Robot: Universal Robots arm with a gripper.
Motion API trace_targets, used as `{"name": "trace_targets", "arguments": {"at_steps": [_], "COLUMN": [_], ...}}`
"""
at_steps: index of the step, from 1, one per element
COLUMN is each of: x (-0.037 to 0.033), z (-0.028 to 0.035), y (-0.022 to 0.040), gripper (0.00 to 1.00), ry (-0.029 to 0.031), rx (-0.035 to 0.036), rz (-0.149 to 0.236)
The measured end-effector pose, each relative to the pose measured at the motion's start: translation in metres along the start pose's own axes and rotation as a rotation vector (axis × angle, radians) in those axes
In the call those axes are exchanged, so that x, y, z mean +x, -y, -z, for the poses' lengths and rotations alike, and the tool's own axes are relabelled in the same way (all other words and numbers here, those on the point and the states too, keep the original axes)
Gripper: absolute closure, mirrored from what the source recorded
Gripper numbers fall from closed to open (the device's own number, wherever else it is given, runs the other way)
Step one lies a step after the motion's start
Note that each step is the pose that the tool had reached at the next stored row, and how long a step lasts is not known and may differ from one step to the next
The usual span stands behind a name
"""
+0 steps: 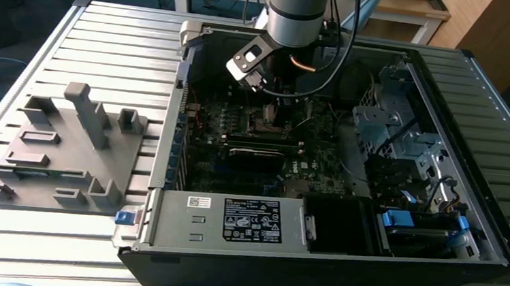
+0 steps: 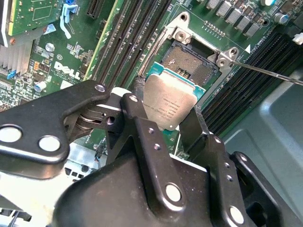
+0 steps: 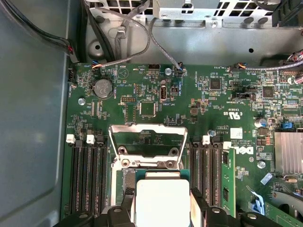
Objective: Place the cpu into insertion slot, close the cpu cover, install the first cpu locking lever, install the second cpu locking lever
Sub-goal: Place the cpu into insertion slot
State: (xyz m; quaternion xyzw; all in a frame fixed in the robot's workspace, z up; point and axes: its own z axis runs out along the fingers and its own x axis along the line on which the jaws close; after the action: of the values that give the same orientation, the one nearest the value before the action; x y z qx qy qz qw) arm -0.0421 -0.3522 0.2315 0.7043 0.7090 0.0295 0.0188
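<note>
I see black fingers (image 2: 135, 120) pinching the thin square silvery-faced cpu (image 2: 170, 101) by its edges, just over the dark square insertion slot (image 2: 189, 64); silvery frame cpu cover (image 3: 147, 127) stands flipped open.

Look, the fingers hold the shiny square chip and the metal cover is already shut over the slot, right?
No. The fingers do hold the cpu, but the cpu cover stands flipped open, off the insertion slot, as the first wrist view shows.

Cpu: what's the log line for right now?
fingers: shut on cpu | cpu: held over slot | cover: open
</note>
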Motion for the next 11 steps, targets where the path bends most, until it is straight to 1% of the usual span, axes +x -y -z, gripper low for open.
{"name": "trace_targets", "arguments": {"at_steps": [1,3,4,11], "x": [0.0000,0.0000,0.0000,0.0000], "z": [0.0000,-0.0001,0.0000,0.0000], "y": [0.0000,0.0000,0.0000,0.0000], "gripper": [0.46,0.46,0.46,0.46], "ry": [0.0000,-0.0001,0.0000,0.0000], "rx": [0.0004,0.0045,0.0050,0.0060], "rz": [0.000,0.000,0.000,0.000]}}
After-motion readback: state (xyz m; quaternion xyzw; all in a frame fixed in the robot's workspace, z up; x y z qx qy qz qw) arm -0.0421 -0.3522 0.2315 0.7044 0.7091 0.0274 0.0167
